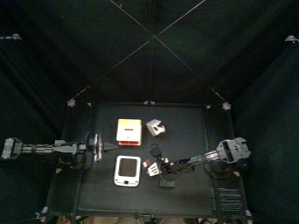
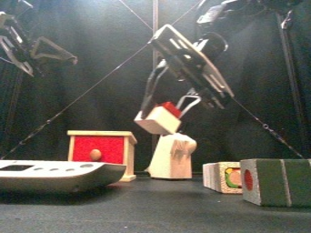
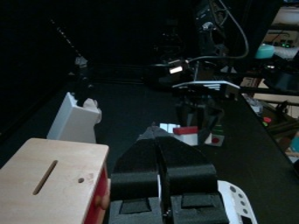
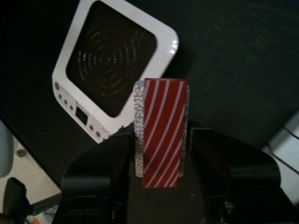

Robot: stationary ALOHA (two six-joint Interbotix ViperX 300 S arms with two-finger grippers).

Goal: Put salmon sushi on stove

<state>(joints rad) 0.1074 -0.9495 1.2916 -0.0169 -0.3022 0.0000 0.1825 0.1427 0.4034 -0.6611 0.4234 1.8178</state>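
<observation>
My right gripper (image 4: 163,171) is shut on the salmon sushi (image 4: 163,131), a small whitish lump with a red-and-white striped top. In the front view the sushi (image 2: 163,116) hangs in the air, well above the table. The stove (image 4: 114,68), a white rounded slab with grey rings, lies just beyond the sushi in the right wrist view. In the top view the right gripper (image 1: 153,166) is at the right edge of the stove (image 1: 128,172). My left gripper (image 3: 163,166) is shut and empty, resting to the left of the stove (image 2: 49,173).
A red-white-yellow box (image 1: 128,129) stands behind the stove, and a grey-white cube (image 1: 156,127) stands to its right. A small dark green block (image 1: 167,184) lies in front of the right gripper. In the front view two blocks (image 2: 274,180) stand near the front right edge.
</observation>
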